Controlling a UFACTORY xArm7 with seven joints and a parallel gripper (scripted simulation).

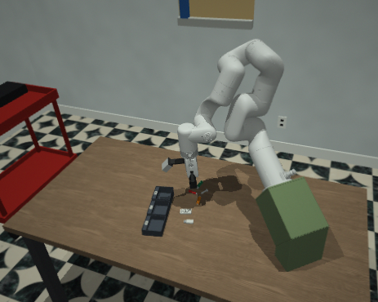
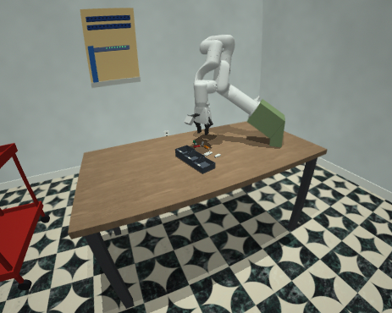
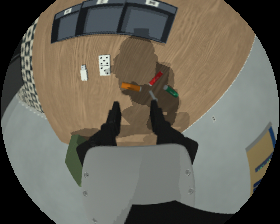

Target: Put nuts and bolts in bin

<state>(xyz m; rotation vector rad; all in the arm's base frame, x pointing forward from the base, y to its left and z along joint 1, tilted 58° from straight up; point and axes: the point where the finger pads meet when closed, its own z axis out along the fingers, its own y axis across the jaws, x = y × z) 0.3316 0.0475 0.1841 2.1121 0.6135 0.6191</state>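
A small grey bolt-like piece [image 1: 204, 191] [image 3: 153, 95] lies on the table among coloured things. It is the only piece that looks like a nut or bolt; its exact shape is too small to tell. My gripper [image 1: 193, 186] [image 2: 203, 133] [image 3: 135, 107] is partly open and empty, pointing down above the table. In the wrist view the grey piece shows just beyond the right fingertip. The dark row of three joined bins [image 1: 152, 234] [image 2: 194, 165] [image 3: 171, 25] stands on the table. Its pale labels are too small to read, so I cannot tell which is E. I see nothing inside the bins.
A red piece [image 3: 156, 78], a green piece [image 3: 171, 91] and an orange piece [image 3: 131, 87] lie close around the grey one. A white dotted tile [image 1: 185, 211] [image 3: 104, 65] and a small white stick [image 1: 189, 221] [image 3: 84, 73] lie nearby. A green block [image 1: 297, 211] stands at the arm's base.
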